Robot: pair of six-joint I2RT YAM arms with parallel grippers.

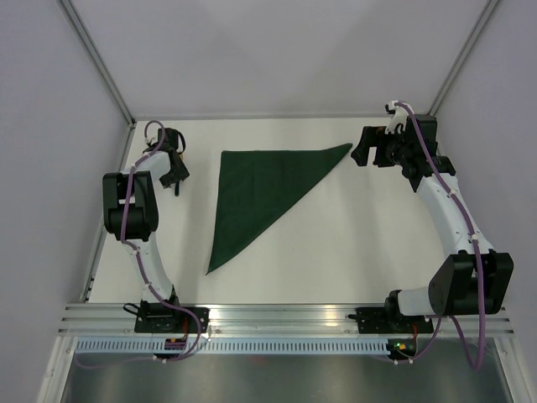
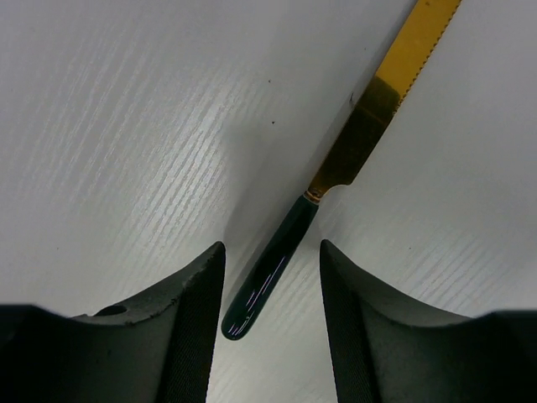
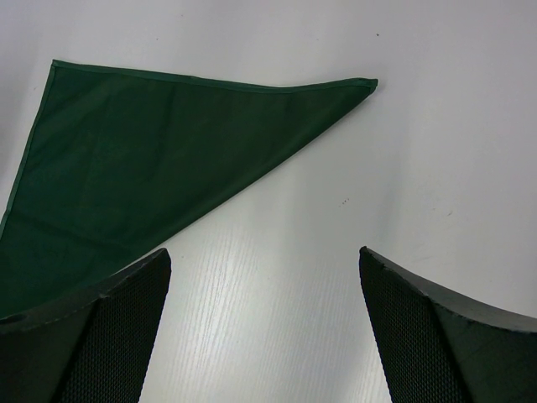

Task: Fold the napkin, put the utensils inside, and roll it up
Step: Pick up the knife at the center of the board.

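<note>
We see the napkin [image 1: 264, 189] folded into a triangle, lying flat on the table [image 1: 336, 243]. Left of the napkin, our left gripper [image 2: 273, 252] stands spread astride the green handle of a gold-bladed knife [image 2: 348, 155], not pinching it. Beside the napkin's right tip, our right gripper [image 3: 264, 256] gapes wide, holding nothing.

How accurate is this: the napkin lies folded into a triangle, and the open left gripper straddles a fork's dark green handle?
Not a fork: the left wrist view shows a knife, a gold serrated blade on that dark green handle. The rest holds: the napkin does lie folded into a triangle, and the open left gripper does straddle the handle.
</note>
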